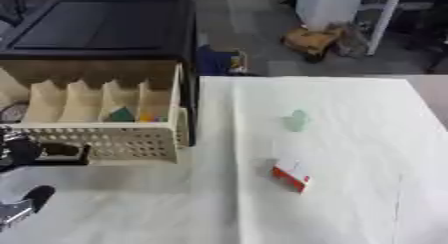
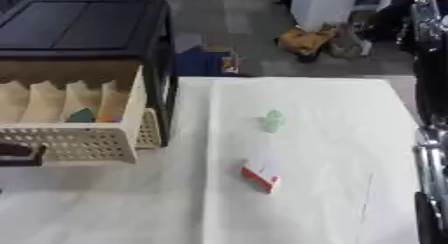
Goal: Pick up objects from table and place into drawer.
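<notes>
A small pale green object (image 1: 296, 120) stands on the white table cloth (image 1: 350, 138). Nearer to me lies a red and white box (image 1: 291, 174), tilted. The beige drawer (image 1: 96, 140) stands pulled out at the left, with dividers inside. In it lie a green thing (image 1: 121, 114) and a small orange thing (image 1: 147, 119). My left hand (image 1: 16, 151) shows as a dark shape at the left edge, beside the drawer's black handle (image 1: 63, 151). Whether it holds the handle is unclear. Of my right arm (image 2: 429, 138) only a black and silver length runs down the right edge; its hand is partly in view at the top.
The drawer belongs to a black cabinet (image 1: 105, 25) at the back left. Beyond the table's far edge are the floor, a yellow toy vehicle (image 1: 311, 40) and a white panel (image 1: 328, 5). A silver part (image 1: 13, 211) shows at the lower left.
</notes>
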`<state>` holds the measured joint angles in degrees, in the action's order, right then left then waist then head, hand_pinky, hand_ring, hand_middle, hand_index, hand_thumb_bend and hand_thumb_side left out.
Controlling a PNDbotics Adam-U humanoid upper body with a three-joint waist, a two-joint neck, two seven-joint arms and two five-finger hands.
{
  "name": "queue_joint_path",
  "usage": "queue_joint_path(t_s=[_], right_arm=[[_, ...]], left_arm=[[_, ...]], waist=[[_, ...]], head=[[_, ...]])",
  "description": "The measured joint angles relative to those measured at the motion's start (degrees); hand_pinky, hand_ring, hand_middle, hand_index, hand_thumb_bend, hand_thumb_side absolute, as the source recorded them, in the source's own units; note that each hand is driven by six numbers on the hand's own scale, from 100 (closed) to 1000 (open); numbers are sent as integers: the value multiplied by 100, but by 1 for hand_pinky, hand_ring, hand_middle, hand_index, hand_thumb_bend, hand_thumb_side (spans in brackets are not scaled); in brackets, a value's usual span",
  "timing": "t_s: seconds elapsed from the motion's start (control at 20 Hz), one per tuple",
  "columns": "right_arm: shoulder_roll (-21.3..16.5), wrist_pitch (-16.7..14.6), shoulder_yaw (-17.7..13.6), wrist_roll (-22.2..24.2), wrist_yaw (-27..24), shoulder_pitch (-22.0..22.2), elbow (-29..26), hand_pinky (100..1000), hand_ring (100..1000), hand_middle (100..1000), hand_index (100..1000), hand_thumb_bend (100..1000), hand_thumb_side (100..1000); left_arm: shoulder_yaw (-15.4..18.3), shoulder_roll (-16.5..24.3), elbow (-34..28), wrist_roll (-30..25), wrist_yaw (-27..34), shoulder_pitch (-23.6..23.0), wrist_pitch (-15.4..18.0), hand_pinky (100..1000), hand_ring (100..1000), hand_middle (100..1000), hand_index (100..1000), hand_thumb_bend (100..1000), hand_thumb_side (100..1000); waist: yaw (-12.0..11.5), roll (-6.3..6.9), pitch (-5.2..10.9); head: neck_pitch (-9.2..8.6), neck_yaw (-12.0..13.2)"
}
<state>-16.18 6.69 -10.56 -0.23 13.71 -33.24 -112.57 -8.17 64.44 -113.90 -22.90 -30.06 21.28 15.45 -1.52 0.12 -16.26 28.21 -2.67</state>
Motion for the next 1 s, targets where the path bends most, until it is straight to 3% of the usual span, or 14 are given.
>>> queue_joint_path(t_s=[0.5, 1.0], right_arm=[[21, -3, 0, -27, 6, 0, -2, 633, 567, 548, 872, 100, 1000], [29, 11, 9, -74, 57, -23, -2, 635, 572, 552, 870, 102, 1000]], left_arm=[[234, 0, 0, 301, 151, 45, 133, 100, 100, 100, 918, 100, 1000], [704, -123, -2, 571, 1435, 491, 729, 100, 100, 100, 864, 100, 1000]], waist=[[-26, -24, 11], [-109, -24, 91]], head=[[44, -58], [147, -307]])
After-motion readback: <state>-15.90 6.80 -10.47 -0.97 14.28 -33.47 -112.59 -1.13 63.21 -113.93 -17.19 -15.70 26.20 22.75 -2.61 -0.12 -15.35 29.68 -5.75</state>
